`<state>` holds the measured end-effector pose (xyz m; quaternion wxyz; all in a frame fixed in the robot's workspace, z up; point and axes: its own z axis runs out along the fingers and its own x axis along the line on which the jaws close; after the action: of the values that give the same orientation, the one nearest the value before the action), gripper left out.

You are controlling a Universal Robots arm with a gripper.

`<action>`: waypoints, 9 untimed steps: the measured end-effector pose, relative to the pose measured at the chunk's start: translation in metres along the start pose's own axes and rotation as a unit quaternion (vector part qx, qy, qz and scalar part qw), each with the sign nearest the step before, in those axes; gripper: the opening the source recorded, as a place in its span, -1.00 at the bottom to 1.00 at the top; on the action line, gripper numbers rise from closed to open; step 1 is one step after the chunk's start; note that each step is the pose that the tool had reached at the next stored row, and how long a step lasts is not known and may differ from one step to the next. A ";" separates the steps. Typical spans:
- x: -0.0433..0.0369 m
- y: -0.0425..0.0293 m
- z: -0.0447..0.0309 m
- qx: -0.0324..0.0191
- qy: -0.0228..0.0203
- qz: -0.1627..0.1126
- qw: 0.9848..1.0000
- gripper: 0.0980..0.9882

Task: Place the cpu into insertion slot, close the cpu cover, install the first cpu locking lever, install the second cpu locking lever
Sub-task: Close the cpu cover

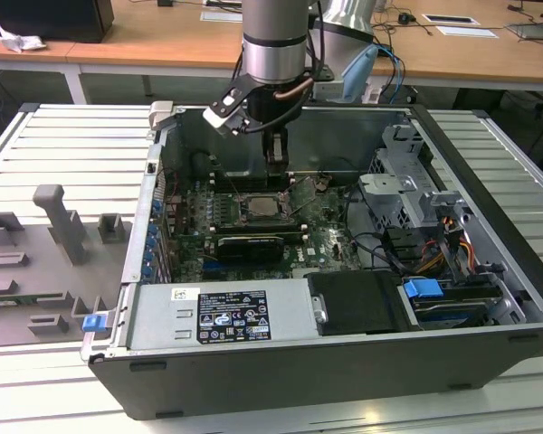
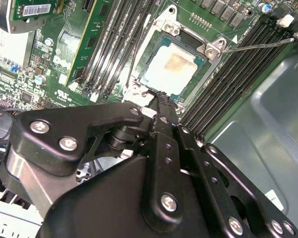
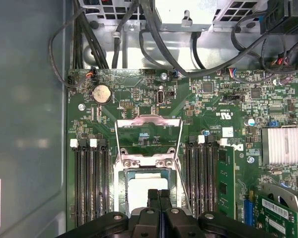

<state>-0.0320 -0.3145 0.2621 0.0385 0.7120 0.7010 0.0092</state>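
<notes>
Gripper (image 3: 159, 193) fingers are pressed together w/ nothing between them, seen in both wrist views. In the exterior view the gripper (image 1: 276, 158) hangs inside the open PC case (image 1: 344, 380), just above the slot (image 1: 258, 206) and not touching it. In the second wrist view the tip (image 2: 161, 96) sits over the slot's near edge, by a silvery bracket on the rim.

CPU (image 3: 148, 186) lies flat in the slot (image 3: 120, 186), pale metal top up. The second wrist view shows the CPU (image 2: 170, 67) square to the slot's rim (image 2: 210, 49), w/ a brownish smear at its centre.

Cover (image 3: 149, 120) looks swung open. Its thin frame stands off the slot's far side, hinged at the slot's edge, and green board shows through its window. Can't tell its exact tilt.

A thin metal lever (image 2: 258, 45) sticks out from one slot corner and angles across the memory slots (image 2: 238, 69) beside it, not latched down. A 2nd wire runs along another side of the slot; can't tell if it's hooked.

Memory slots (image 3: 89, 178) flank the slot on two sides. A coin cell (image 3: 101, 92) sits on the mobo (image 3: 139, 94) beyond the cover, well apart from the slot.
</notes>
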 end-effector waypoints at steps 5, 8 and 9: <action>-0.0001 0.0001 -0.0015 0.000 0.000 0.000 1.000 -0.98; -0.0001 0.0002 -0.0024 0.000 0.000 0.000 1.000 -0.98; -0.0001 0.0002 -0.0030 0.000 -0.001 0.000 1.000 -0.98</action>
<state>-0.0320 -0.3145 0.2651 0.0390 0.7120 0.7010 0.0087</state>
